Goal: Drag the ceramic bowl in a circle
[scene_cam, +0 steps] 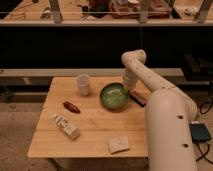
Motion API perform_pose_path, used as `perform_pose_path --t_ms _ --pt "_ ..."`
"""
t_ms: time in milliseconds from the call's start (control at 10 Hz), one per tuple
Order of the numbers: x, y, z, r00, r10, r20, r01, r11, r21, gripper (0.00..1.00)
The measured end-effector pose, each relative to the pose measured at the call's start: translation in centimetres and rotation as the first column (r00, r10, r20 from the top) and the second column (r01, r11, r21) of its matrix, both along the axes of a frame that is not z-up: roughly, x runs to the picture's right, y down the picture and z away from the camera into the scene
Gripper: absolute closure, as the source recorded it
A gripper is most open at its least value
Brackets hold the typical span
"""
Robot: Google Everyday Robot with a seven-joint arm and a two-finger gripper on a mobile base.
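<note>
The ceramic bowl [114,96] is round, glossy green with a paler centre, and sits on the wooden table [95,135] at the back right. My gripper [130,91] hangs from the white arm [134,62] and is at the bowl's right rim, shut on it. The rim under the gripper is hidden.
A white cup [83,84] stands left of the bowl. A red item [71,107] and a white packet [66,126] lie at the left, and a beige square packet [118,144] near the front edge. A dark object [138,98] lies right of the bowl. My white body [167,130] blocks the table's right side.
</note>
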State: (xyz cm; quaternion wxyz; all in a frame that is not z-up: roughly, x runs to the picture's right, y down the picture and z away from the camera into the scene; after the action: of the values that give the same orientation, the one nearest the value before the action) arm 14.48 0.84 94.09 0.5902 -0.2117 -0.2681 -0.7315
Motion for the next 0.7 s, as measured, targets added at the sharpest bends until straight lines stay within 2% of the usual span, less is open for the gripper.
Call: perform_pose_path --t_ms 200,400,700 --pt "-5.1 0.9 -0.4 0.994 -0.074 0.081 0.074 0.9972 -0.001 1.00" --pt "-9.8 2.8 -2.0 0.973 -0.154 0.173 0.157 0.9876 -0.002 1.00" --pt "-11.7 5.0 -4.4 0.948 -0.216 0.235 0.223 0.9747 -0.005 1.00"
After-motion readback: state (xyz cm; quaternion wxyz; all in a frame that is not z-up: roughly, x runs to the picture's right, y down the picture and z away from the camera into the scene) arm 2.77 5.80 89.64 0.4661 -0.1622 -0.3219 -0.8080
